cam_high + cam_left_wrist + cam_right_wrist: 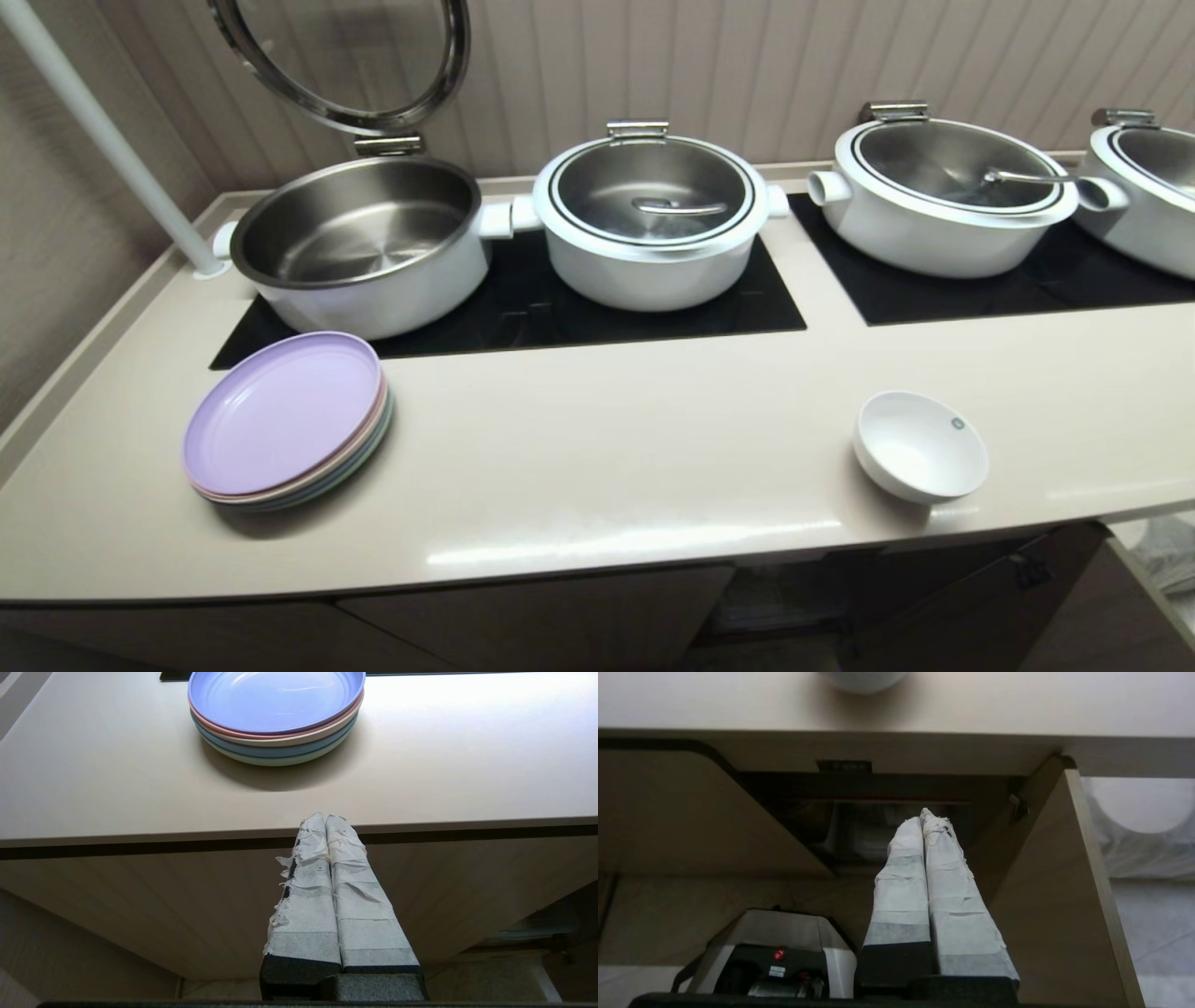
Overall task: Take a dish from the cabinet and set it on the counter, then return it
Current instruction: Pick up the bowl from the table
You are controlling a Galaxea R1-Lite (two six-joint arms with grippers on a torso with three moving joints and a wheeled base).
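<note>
The dish (920, 445), a small white bowl with a blue-grey dot near its rim, stands upright on the beige counter (607, 448) near the front edge at the right. Its underside shows blurred as the dish (864, 679) in the right wrist view. The cabinet (887, 826) below it stands with its doors swung open, the inside dark. My right gripper (922, 814) is shut and empty, below counter level in front of that opening. My left gripper (325, 817) is shut and empty, level with the counter's front edge below the plates. Neither arm shows in the head view.
A stack of pastel plates (288, 420) with a lilac one on top sits at the counter's front left. Several white pots (653, 219) stand on black cooktop panels (523, 303) behind, the leftmost with its lid raised. The open right cabinet door (1064, 896) juts out beside my right gripper.
</note>
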